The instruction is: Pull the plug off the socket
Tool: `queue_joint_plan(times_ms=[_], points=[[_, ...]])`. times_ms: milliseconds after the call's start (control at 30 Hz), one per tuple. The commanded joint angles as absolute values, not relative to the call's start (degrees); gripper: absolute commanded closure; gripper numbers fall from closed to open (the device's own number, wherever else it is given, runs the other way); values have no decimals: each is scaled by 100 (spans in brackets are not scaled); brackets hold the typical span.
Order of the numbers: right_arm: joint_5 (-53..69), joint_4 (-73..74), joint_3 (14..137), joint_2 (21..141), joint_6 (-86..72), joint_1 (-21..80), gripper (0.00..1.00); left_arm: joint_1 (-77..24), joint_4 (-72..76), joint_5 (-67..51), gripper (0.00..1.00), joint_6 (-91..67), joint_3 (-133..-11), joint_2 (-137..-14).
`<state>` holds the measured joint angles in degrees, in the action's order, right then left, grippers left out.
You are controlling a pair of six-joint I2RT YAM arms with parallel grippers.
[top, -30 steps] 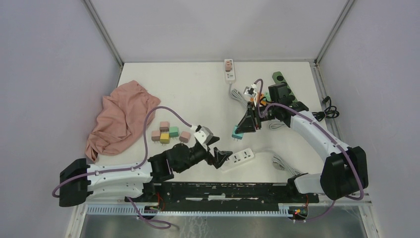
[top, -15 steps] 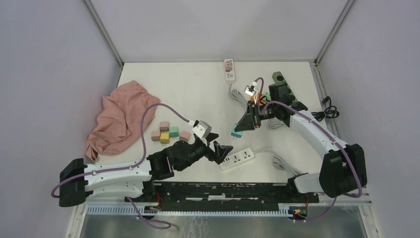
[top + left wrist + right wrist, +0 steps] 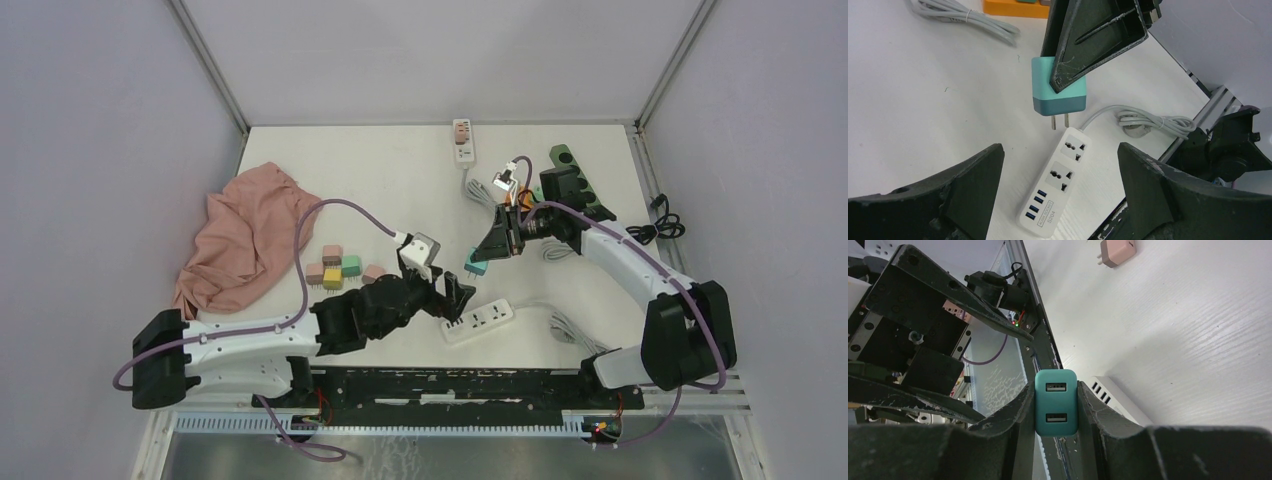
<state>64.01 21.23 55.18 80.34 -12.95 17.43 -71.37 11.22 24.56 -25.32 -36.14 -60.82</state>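
Now left pincer [image 3: 458, 298] seemingly nearer the plug [image 3: 476, 265]

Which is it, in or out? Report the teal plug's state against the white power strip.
Out. The right gripper holds the teal plug clear of the white power strip, both prongs bare and both its sockets empty.

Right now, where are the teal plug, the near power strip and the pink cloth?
Plug [image 3: 1060, 106]: left wrist view, on its darker lower band.
Strip [image 3: 1066, 163]: left wrist view, on the bare top face, upper half.
Cloth [image 3: 245, 240]: top view, on the middle of the heap.
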Motion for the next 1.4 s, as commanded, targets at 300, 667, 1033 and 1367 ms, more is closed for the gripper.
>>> queue_joint_plan(times_ms=[300,667,1033,1367], points=[[6220,1793,5484,8245,-1906,1696,98,-7146,603,2870,9,-3185,-4491,-6782],[6094,1802,5494,8362,-2071,1688,99,-7164,100,3146,12,-3103,-5258,-7562],[6145,1804,5484,8353,-2109,1685,99,-7154,-678,4338,39,-2810,-6156,-8631],[6208,1817,5495,8388,-2090,1687,93,-7138,-631,4181,91,-2549,-6271,-8825]])
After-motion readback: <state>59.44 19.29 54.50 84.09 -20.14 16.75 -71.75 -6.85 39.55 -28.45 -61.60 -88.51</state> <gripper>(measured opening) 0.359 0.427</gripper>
